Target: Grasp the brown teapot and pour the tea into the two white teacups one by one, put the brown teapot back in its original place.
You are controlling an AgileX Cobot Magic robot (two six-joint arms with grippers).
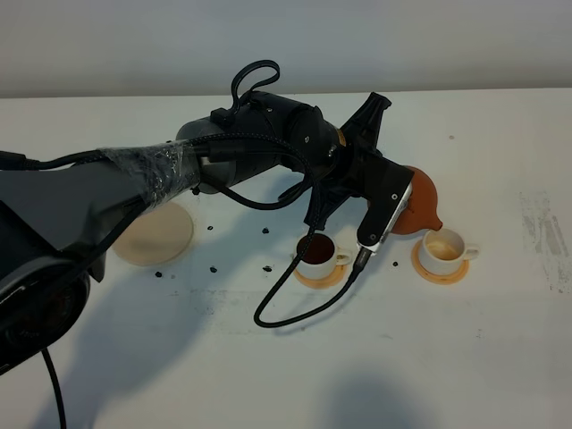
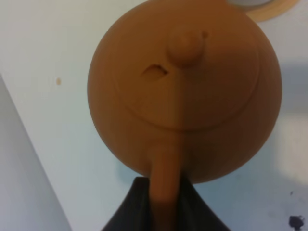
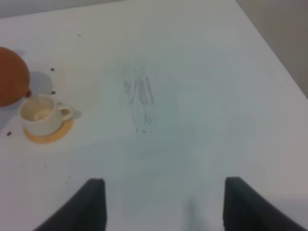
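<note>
- Right now our left gripper (image 2: 163, 204) is pinched tight on the loop handle of the brown teapot (image 2: 185, 91), with a dark finger (image 2: 127, 214) pressed against each side of that handle.
- We see the teapot straight ahead of this gripper, its lid turned toward the wrist camera and the small knob (image 2: 186, 47) sitting in the middle of the lid.
- From the high camera, the teapot shows just beyond the gripper and appears tipped.
- It is well apart from the beige coaster (image 1: 154, 234), which lies far back along the left arm.
- Just past the teapot from the gripper sits the paler teacup (image 1: 444, 248) on its orange coaster (image 1: 438, 278); we cannot tell whether pot and cup touch.
- Behind the gripper, under the wrist, the darker teacup (image 1: 317, 250) holds dark liquid and rests on a second orange coaster (image 1: 315, 278).
- Our right gripper (image 3: 166, 207) is spread wide above the white table (image 3: 202, 72), and the teapot and paler teacup are well apart from it, ahead and off to one side.
- Dark specks (image 1: 214, 268) dot the table beneath the left arm.
</note>
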